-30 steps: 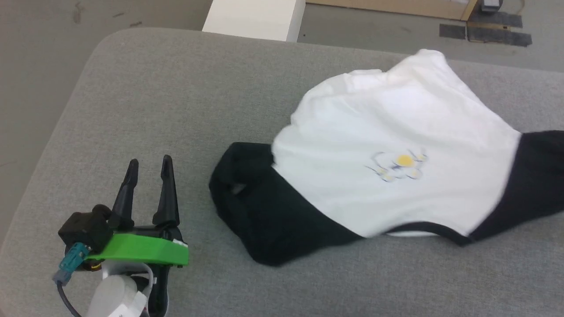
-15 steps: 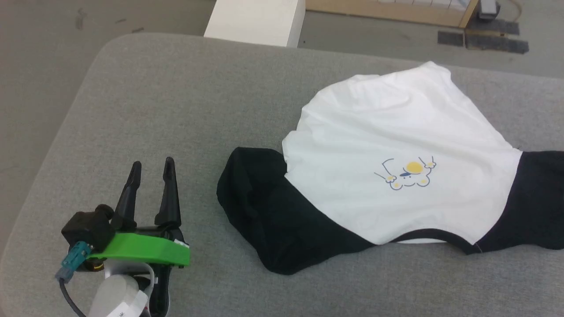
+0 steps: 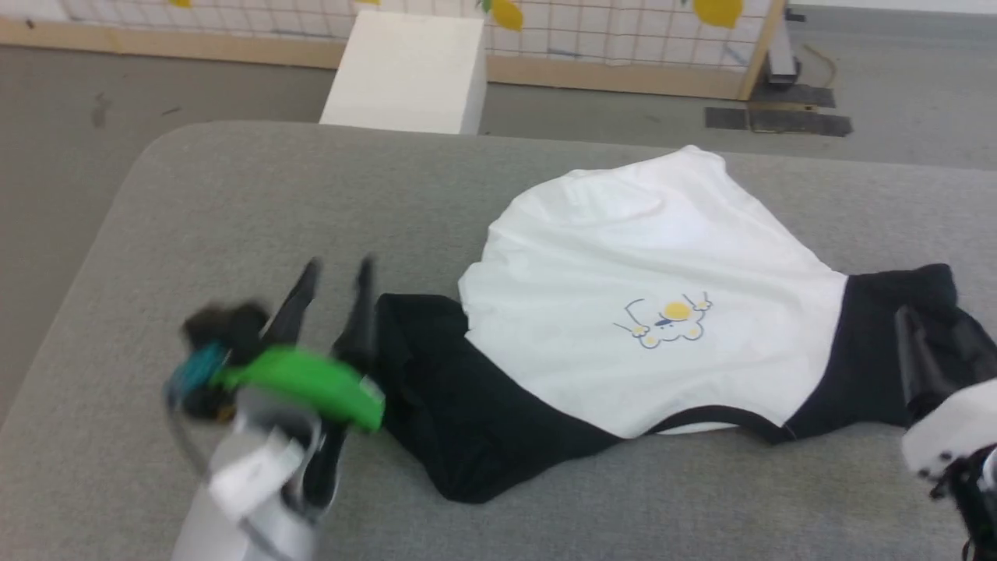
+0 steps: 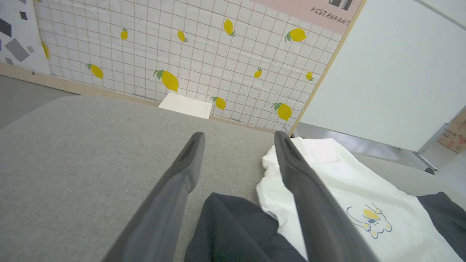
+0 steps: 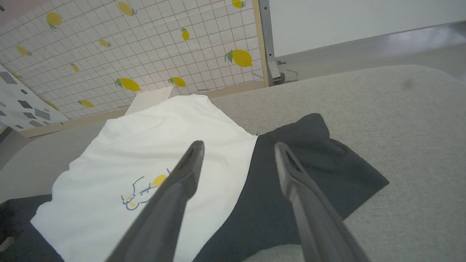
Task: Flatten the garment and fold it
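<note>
The garment point(image 3: 639, 257) lies spread on the grey padded table point(image 3: 273, 202), white body in the middle, cartoon print point(image 3: 666, 321) up and neck trim toward me. One black sleeve point(image 3: 452, 413) bunches at the left; the other point(image 3: 872, 358) lies at the right. My left gripper point(image 3: 339, 269), blurred, stands open beside the left sleeve's edge. In the left wrist view its jaws point(image 4: 239, 136) are wide, with the dark sleeve point(image 4: 233, 225) below them. My right gripper point(image 3: 935, 335) hovers open over the right sleeve; its wrist view shows the gripper point(image 5: 239, 145) above that sleeve point(image 5: 309, 160), holding nothing.
A white box point(image 3: 405, 74) stands on the floor behind the table's far edge. A tiled wall panel with lemon prints point(image 3: 623, 31) runs along the back. The table's rounded left corner point(image 3: 148, 156) is near my left arm. Bare grey padding stretches left of the garment.
The head camera has tilted up. My left gripper moved forward and right to the left sleeve. My right gripper has come into view over the right sleeve. The garment has settled flat.
</note>
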Available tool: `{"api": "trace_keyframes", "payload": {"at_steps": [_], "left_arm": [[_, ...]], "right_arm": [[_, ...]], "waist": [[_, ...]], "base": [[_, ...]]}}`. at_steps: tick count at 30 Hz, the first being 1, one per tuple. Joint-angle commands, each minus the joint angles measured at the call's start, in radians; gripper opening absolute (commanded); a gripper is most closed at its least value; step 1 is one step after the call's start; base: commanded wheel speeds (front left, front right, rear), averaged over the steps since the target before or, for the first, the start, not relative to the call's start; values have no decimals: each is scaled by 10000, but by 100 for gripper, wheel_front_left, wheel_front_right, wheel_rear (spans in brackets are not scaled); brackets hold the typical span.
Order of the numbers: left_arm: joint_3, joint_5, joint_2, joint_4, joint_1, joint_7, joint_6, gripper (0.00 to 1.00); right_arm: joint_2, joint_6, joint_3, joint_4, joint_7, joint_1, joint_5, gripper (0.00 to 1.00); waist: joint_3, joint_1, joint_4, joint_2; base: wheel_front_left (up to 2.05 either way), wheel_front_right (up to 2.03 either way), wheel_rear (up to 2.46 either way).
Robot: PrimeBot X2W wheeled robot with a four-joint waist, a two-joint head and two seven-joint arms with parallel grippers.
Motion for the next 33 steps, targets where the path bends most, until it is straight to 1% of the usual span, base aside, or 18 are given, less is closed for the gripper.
{"api": "trace_keyframes", "payload": {"at_steps": [1, 3, 6, 7, 9, 12, 15, 19, 21, 28, 29, 30, 31, 33], "left_arm": [[-159, -83, -26, 158, -671, 331, -49, 100], [-584, -69, 42, 665, -1684, 1322, -55, 100], [-942, -276, 24, 1628, -3023, 2937, -50, 100], [-956, -473, -19, 2074, -3484, 3621, 36, 100], [-1193, -385, 33, 2798, -4314, 4784, 204, 100], [-1516, -144, 183, 3696, -5242, 6117, 403, 100], [-1866, 71, 349, 4454, -5897, 7285, 428, 100], [-2240, 450, 671, 5193, -6301, 8201, 527, 100], [-2407, 606, 826, 5453, -6384, 8426, 510, 100], [-2564, 402, 754, 6052, -6304, 8823, 362, 100], [-2623, 401, 758, 6134, -6280, 8900, 335, 71], [-2633, 387, 766, 6160, -6272, 8873, 324, 20], [-2612, 342, 772, 6210, -6261, 8852, 320, 0], [-2573, 352, 855, 6260, -6321, 8718, 403, 0]], "right_arm": [[7, -11, 122, 68, -91, 215, 82, 100], [8, -11, 317, 129, -136, 403, 194, 100], [8, -11, 460, 128, -193, 448, 307, 100], [9, -11, 521, 116, -222, 413, 359, 100], [9, -11, 690, 86, -205, 323, 292, 100], [9, -11, 835, -20, -241, 146, 216, 100], [9, -11, 880, -159, -277, 22, 217, 100], [10, -11, 886, -218, -364, -55, 425, 100], [10, -11, 909, -232, -429, -87, 447, 100], [10, -11, 862, -187, -601, -136, 496, 100], [10, -11, 857, -169, -624, -148, 505, 100], [10, -11, 866, -154, -631, -157, 517, 100], [10, -11, 883, -147, -646, -168, 510, 100], [10, -11, 879, -144, -661, -175, 472, 100]], "waist": [[-72, 0, -266, 0], [59, 0, -461, 0], [310, 0, -774, 0], [420, 0, -914, 0], [677, 0, -1193, 0], [1063, 0, -1602, 0], [1490, 0, -1948, 0], [1916, 0, -2255, 0], [2062, 0, -2365, 0], [2360, 0, -2397, 0], [2380, 0, -2382, 0], [2400, 0, -2372, 0], [2421, 0, -2356, 0], [2453, 0, -2308, 0]], "base": [[0, 0, 0], [0, 0, 0], [0, 0, 0], [0, 0, 0], [0, 0, 0], [0, 0, 0], [0, 0, 0], [0, 0, 0], [0, 0, 0], [0, 0, 0], [0, 0, 0], [0, 0, 0], [0, 0, 0], [0, 0, 0]]}}
